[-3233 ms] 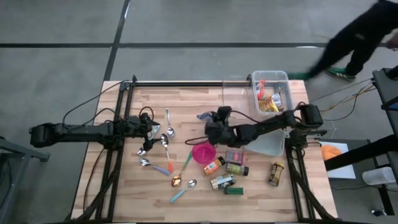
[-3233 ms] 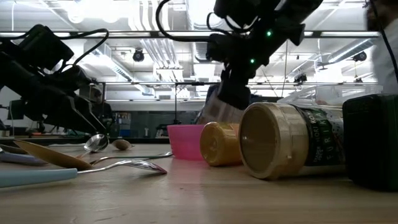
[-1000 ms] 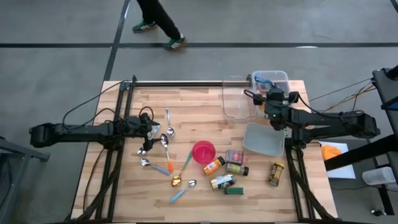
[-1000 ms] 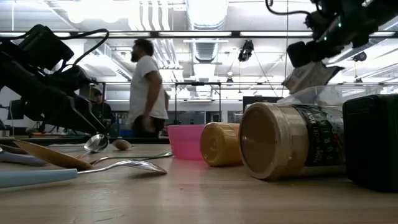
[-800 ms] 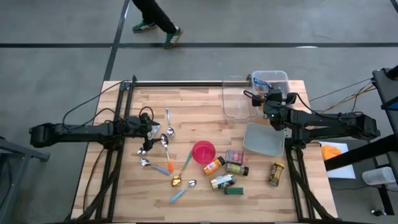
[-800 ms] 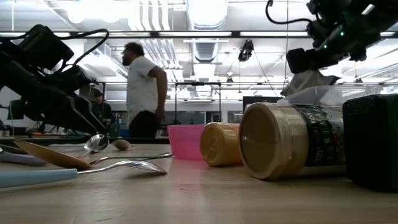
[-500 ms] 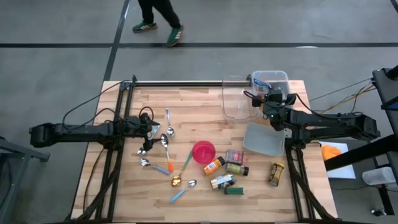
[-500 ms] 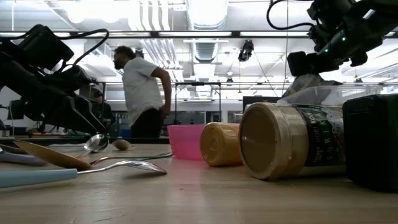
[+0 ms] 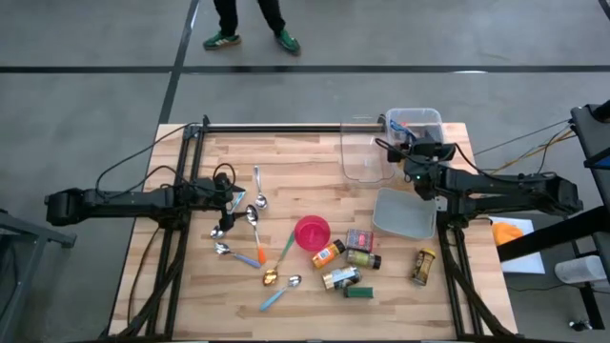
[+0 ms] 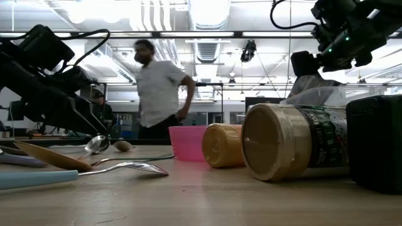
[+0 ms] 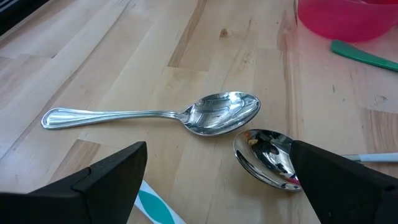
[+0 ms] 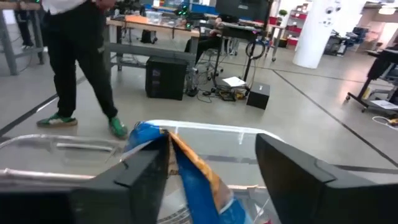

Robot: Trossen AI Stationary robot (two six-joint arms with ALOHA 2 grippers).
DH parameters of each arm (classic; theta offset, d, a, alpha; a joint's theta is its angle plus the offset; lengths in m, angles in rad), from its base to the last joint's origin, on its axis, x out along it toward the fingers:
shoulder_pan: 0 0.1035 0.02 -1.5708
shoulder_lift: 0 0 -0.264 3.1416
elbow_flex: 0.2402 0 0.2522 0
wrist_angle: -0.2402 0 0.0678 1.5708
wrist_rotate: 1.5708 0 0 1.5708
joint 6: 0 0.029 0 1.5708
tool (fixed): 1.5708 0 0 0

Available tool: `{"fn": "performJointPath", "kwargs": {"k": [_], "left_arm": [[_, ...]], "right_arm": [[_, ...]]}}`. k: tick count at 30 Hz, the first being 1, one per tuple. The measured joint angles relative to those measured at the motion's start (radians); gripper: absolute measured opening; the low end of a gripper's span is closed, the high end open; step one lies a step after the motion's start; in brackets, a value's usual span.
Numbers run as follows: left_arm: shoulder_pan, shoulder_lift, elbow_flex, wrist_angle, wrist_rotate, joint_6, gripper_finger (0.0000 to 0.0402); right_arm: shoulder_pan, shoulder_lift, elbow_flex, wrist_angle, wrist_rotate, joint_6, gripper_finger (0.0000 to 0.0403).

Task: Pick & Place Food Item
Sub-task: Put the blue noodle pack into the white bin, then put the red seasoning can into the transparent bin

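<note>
Evidently the right gripper [image 9: 412, 152], jaws parted, is dropping a blue-and-orange foil snack packet [image 12: 180, 165] into the clear plastic bin [image 9: 416, 117], finishing placement.

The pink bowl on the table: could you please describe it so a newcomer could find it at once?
On the wooden table, look just below the middle, between the scattered spoons and the cluster of spice jars. The pink bowl stands there, round, open-topped and the only bright pink thing.
</note>
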Motion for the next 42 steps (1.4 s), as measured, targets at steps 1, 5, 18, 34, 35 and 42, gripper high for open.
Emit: {"fn": "performJointPath", "kwargs": {"k": [1,5,18,34,35,42], "left_arm": [[0.000,0.000,0.000,0.000,0.000,0.000,0.0396],[0.000,0.000,0.000,0.000,0.000,0.000,0.0396],[0.000,0.000,0.000,0.000,0.000,0.000,0.0396],[0.000,0.000,0.000,0.000,0.000,0.000,0.0396],[0.000,0.000,0.000,0.000,0.000,0.000,0.0396],[0.000,0.000,0.000,0.000,0.000,0.000,0.0396]], "right_arm": [[0.000,-0.001,0.000,0.002,0.010,0.000,0.0252],[0.000,-0.007,0.021,0.001,0.012,-0.004,0.0277],[0.002,-0.008,0.166,0.000,-0.090,-0.159,0.0290],[0.003,-0.008,0.196,0.004,-0.438,-0.127,0.0290],[0.003,-0.008,0.196,0.004,-0.478,-0.107,0.0290],[0.003,-0.001,0.195,0.002,-0.743,-0.102,0.0290]]}}
